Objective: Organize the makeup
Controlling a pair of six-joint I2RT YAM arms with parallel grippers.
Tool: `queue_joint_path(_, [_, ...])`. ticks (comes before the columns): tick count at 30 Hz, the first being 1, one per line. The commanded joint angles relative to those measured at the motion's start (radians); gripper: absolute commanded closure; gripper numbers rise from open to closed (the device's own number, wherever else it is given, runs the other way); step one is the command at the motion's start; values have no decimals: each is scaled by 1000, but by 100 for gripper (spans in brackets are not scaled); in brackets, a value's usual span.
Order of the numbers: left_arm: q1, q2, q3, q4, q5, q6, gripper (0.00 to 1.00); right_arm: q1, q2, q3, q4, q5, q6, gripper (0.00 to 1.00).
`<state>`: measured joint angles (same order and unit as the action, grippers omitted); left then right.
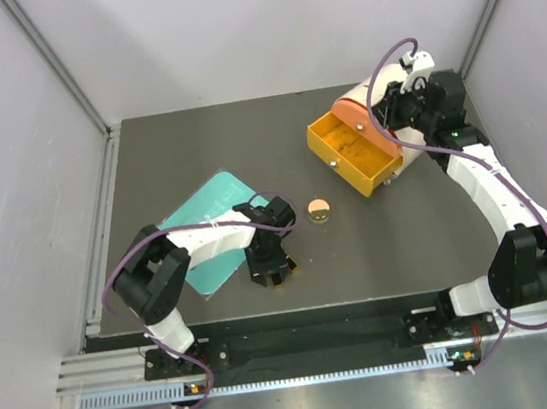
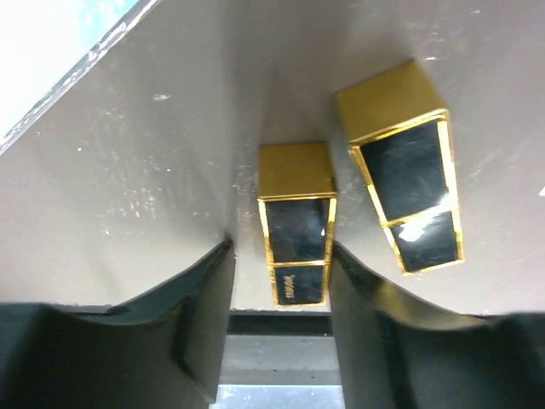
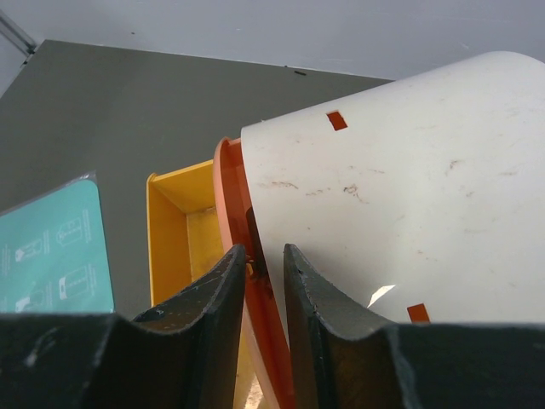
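Observation:
Two black, gold-edged palettes lie on the dark table in the left wrist view. One palette [image 2: 296,226] has its near end between my left gripper's [image 2: 281,247] open fingers, with a gap on its left side. The other palette [image 2: 409,183] lies just to the right, outside the fingers. In the top view the left gripper [image 1: 270,270] points down at them near the front edge. The round gold compact [image 1: 319,208] lies alone mid-table. My right gripper [image 3: 264,251] is closed on the orange front rim [image 3: 234,196] of the white drum [image 3: 409,187]. No peach tubes show.
The flat teal tray [image 1: 206,228] lies left of the left gripper and shows in the right wrist view [image 3: 51,247]. The drum's yellow drawer [image 1: 353,154] is pulled out toward mid-table. Grey walls enclose the table on three sides.

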<state>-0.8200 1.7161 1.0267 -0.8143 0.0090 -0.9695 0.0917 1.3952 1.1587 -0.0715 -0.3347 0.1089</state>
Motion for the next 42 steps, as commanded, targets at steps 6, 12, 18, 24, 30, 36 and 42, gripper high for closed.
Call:
queue_joint_path(6, [-4, 57, 128, 4, -33, 75, 100, 26, 100, -90, -415, 0, 6, 73])
queue_joint_path(12, [-5, -21, 274, -114, -188, 78, 100, 26, 94, -93, -412, 5, 8, 73])
queue_joint_path(18, [-5, -87, 482, -53, -241, 164, 100, 26, 113, -79, -419, 6, 5, 73])
queue_joint_path(24, [-2, -37, 604, 245, -126, 248, 100, 26, 120, -74, -421, 14, 2, 73])
queue_joint_path(30, [-2, 174, 855, 293, 17, 230, 100, 26, 117, -77, -427, 29, -3, 73])
queue_joint_path(36, [1, 309, 975, 385, 97, 157, 100, 25, 110, -83, -436, 42, -11, 73])
queue_joint_path(42, [1, 405, 1065, 412, 155, 112, 97, 26, 108, -80, -441, 49, -14, 73])
